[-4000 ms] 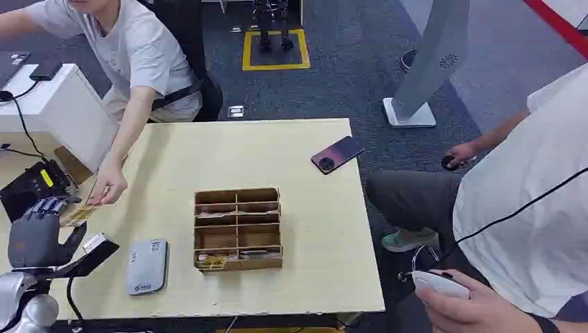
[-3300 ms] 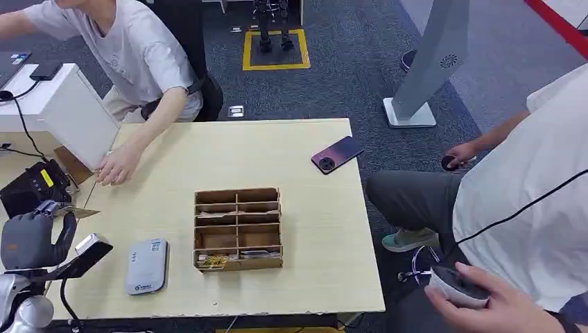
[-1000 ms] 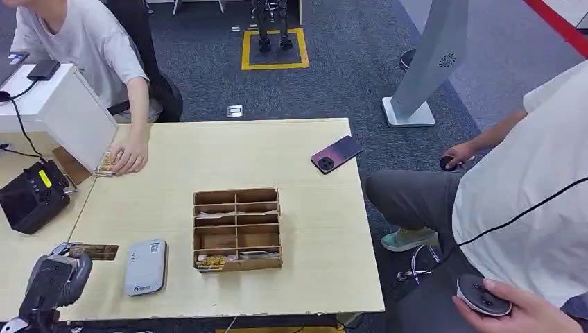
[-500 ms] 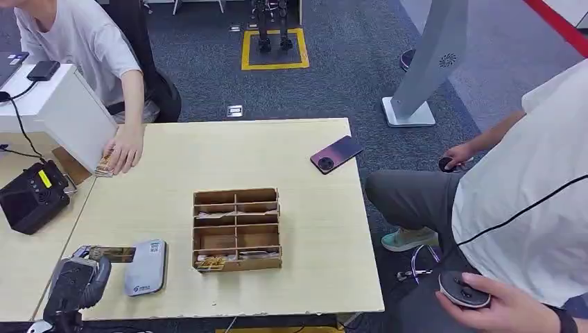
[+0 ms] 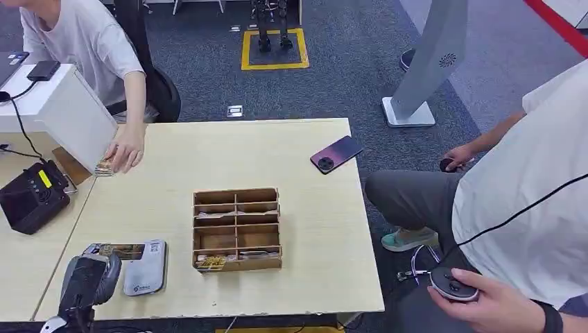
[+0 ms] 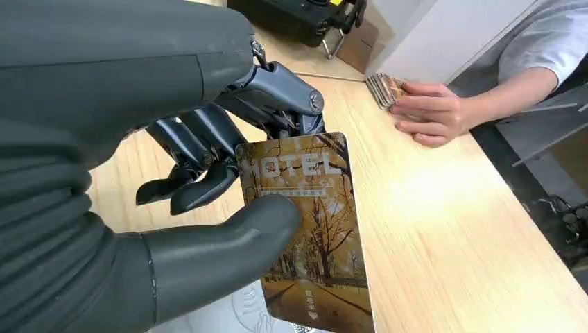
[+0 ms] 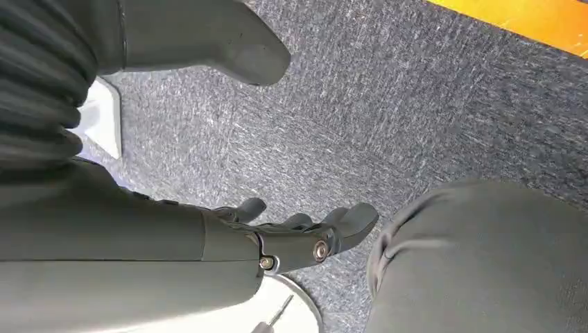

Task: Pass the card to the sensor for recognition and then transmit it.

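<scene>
My left hand [image 5: 87,281] is at the table's near left corner and pinches a brown hotel card [image 5: 119,250] between thumb and fingers. The card [image 6: 308,229], printed with autumn trees, is held tilted above the grey sensor pad [image 5: 147,267]; the pad's pale edge [image 6: 229,319] shows under it in the left wrist view. The left hand [image 6: 208,194] grips the card's left end. My right hand [image 7: 291,239] hangs over the carpet with fingers spread and nothing in it.
A wooden compartment box [image 5: 237,228] stands mid-table, right of the pad. A person's hand [image 5: 125,150] rests on a card stack [image 5: 105,166] at the far left. A phone [image 5: 337,153] lies far right; a black device [image 5: 31,196] sits left. Another person [image 5: 527,208] sits right.
My left hand has carried the card rightward from beside the pad until it lies over the pad's far end. The person at the far left keeps a hand on the card stack.
</scene>
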You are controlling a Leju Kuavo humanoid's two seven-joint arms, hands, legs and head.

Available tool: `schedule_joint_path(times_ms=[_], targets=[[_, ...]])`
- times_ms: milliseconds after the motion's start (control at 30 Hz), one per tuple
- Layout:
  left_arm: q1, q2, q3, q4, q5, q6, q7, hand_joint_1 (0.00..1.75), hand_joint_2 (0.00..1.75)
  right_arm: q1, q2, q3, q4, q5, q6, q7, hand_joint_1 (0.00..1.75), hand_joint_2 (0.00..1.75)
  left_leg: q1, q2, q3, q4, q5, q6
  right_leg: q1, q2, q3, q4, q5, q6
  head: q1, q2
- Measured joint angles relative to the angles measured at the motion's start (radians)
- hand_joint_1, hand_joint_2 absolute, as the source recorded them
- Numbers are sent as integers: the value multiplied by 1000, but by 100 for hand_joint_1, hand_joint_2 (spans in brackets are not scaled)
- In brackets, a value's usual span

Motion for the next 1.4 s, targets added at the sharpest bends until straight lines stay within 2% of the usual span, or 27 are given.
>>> schedule_joint_path(times_ms=[533,1100,1400], targets=[[-5,-19,-43,28,-82,31,22,175,175,0,5,0,0,1,5,2,0,175,0,0,0,0,0,0,0,0,0,0,0,0,0,0],[-5,-27,-51,43,-188,40,43,175,175,4,9,0,-1,1,13,3,0,175,0,0,0,0,0,0,0,0,0,0,0,0,0,0],[-15,-35,-58,54,-246,68,47,175,175,3,9,0,-6,1,12,-10,0,175,0,0,0,0,0,0,0,0,0,0,0,0,0,0]])
